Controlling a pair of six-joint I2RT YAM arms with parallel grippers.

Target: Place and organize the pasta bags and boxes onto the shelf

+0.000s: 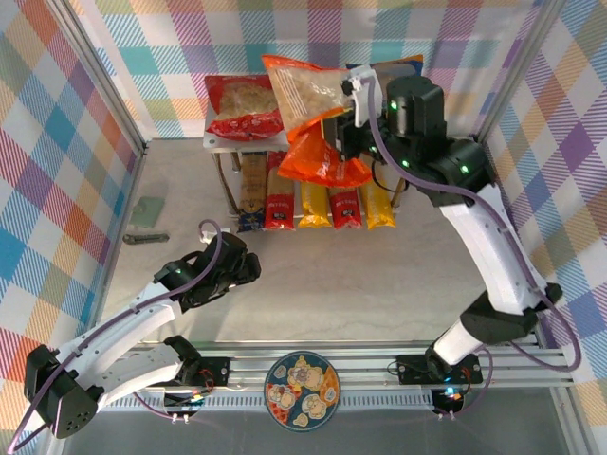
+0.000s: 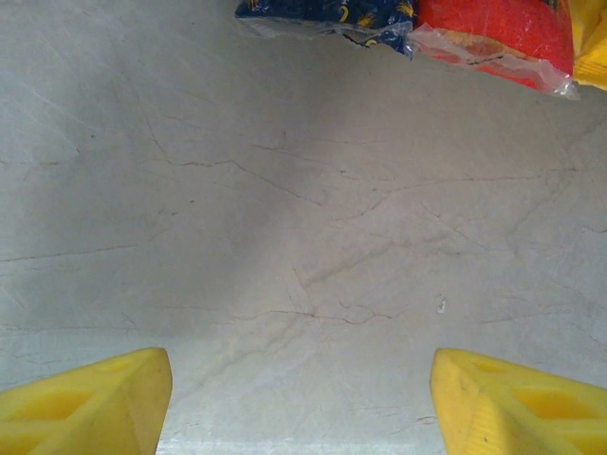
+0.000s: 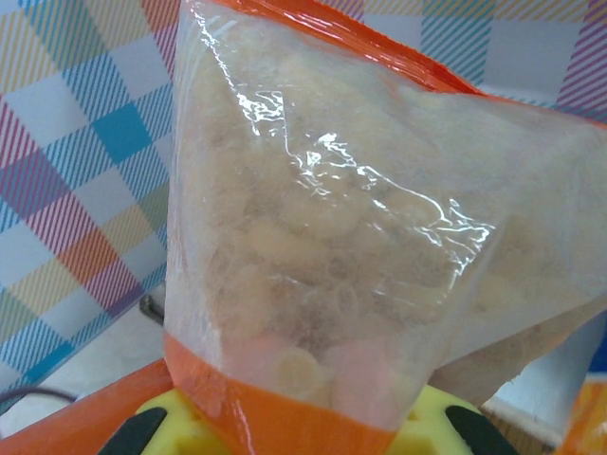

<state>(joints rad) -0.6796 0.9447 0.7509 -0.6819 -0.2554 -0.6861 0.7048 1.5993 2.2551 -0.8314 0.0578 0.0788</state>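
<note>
**Orange bag: being placed, not yet set on the shelf**
Orange bag hangs above the shelf front, pinched in the nearly closed right gripper. Next, lower it beside the red bag, where the board is probably free but hidden. Left gripper hovers before the shelf, wide open and empty.

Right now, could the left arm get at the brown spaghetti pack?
Probably yes. The left gripper is open and faces the near end of the brown spaghetti pack, with only bare table between them. The red pack close beside it could crowd one finger.
</note>
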